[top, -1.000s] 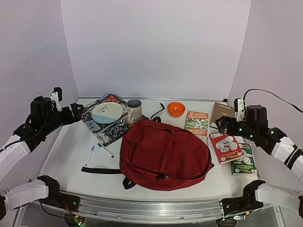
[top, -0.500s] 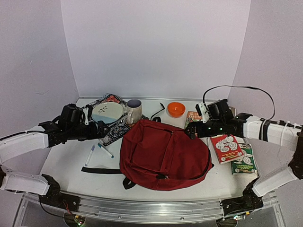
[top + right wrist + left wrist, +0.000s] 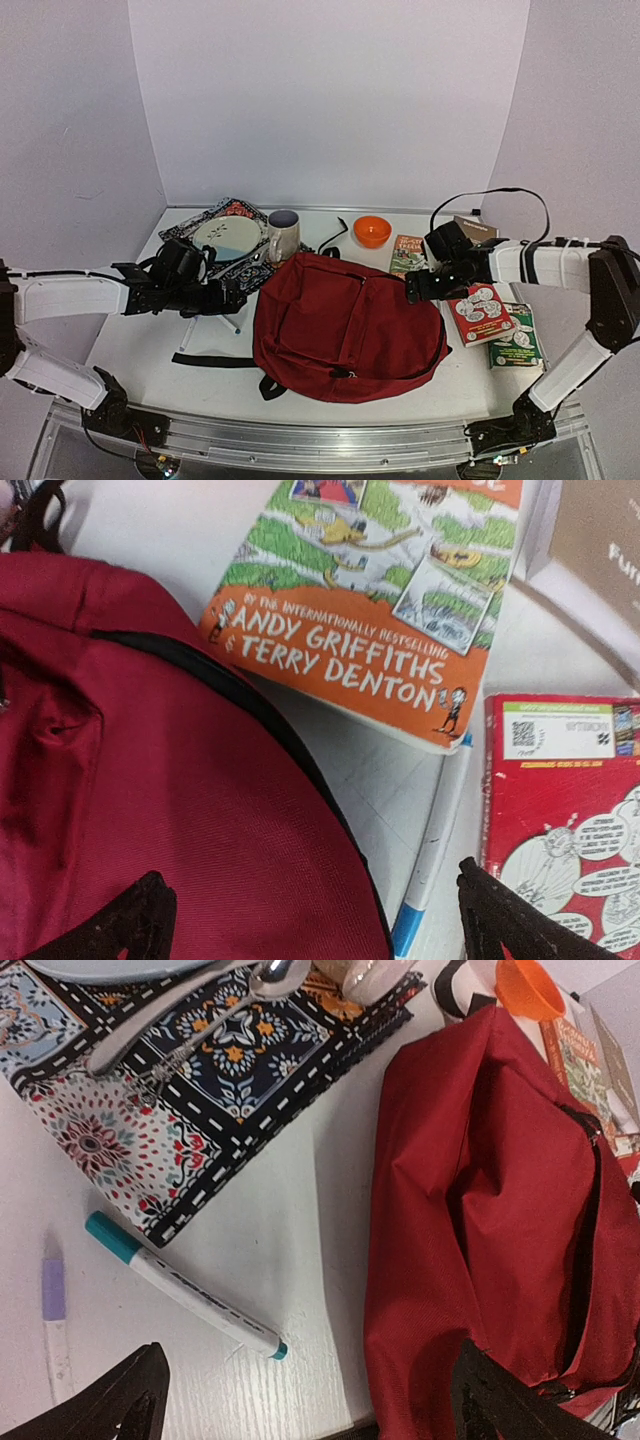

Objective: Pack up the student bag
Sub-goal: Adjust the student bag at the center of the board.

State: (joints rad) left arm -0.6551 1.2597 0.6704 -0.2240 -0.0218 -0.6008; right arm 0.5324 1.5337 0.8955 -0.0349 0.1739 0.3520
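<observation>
While both arms reach inward over the white counter (image 3: pixel 130 345), the dark red student bag (image 3: pixel 345 330) lies flat at the centre of the overhead frame, between them. The left fingers (image 3: pixel 115 1400), spread wide and grasping nothing, hover at the bag's left edge, with a teal-capped marker (image 3: pixel 180 1285) and a purple-capped pen (image 3: pixel 52 1310) on the counter below. A patterned placemat (image 3: pixel 200 1090) carrying a plate (image 3: pixel 225 238) sits upper left, a mug (image 3: pixel 283 236) beside it. The right fingers (image 3: pixel 520 920), likewise released, hang over the bag's upper right edge, near an orange Andy Griffiths and Terry Denton paperback (image 3: pixel 370 610), a red book (image 3: pixel 570 810) and a white pen (image 3: pixel 435 850). An orange bowl (image 3: pixel 372 231) stands behind the bag.
</observation>
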